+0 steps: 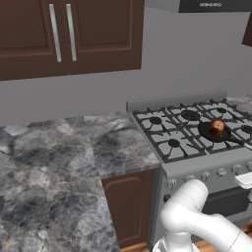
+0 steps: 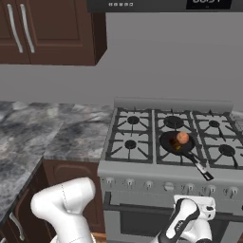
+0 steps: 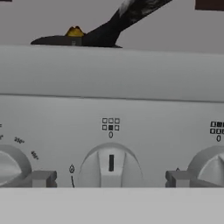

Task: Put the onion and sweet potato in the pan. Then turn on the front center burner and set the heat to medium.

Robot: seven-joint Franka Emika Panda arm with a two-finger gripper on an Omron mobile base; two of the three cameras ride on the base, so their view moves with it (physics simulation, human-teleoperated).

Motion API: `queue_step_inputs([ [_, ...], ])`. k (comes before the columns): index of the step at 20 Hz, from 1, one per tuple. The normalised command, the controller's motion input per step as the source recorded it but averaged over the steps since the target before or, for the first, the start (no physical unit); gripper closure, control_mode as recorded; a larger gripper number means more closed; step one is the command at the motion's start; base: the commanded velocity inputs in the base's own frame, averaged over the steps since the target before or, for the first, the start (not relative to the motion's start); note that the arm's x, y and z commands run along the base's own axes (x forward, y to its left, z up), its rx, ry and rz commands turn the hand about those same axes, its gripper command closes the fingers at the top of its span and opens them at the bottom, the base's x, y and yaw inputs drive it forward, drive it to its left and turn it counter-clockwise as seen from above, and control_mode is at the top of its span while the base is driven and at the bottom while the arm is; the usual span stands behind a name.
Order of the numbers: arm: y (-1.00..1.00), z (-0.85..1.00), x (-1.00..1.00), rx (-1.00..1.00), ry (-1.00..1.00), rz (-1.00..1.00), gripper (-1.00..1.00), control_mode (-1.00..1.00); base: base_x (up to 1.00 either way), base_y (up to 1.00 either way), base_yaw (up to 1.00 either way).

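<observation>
Grey marbled tabletop (image 1: 54, 162) runs up to the steel range (image 2: 142, 173), under dark brown wall cabinets (image 1: 69, 34). On the range's front center burner sits the pan (image 2: 175, 142) with the onion (image 2: 182, 137) inside it, its handle (image 2: 199, 166) pointing out over the front edge. Below that edge, the gripper (image 3: 109, 178) faces the control panel, its two fingertips (image 3: 41, 178) spread wide on either side of the middle knob (image 3: 110, 168), touching nothing.

Pan handle (image 2: 198, 165) overhangs stove front above knob (image 3: 110, 168).
</observation>
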Motion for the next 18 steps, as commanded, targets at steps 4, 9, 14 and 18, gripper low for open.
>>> queue_step_inputs([
  [4, -0.02, 0.0, 0.0, 0.0, -0.04, 0.0, -1.0, -1.0, 0.0, 0.0, 0.0],
  [9, 0.0, -0.14, 0.0, 0.0, -0.01, 0.0, -1.0, -1.0, 0.0, 0.0, 0.0],
  [14, 0.01, -0.38, 0.03, 0.0, 0.0, 0.0, -1.0, -1.0, 0.0, 0.0, 0.0],
  [18, 0.0, -0.03, 0.25, 0.0, 0.0, 0.0, -1.0, -1.0, 0.0, 0.0, 0.0],
])
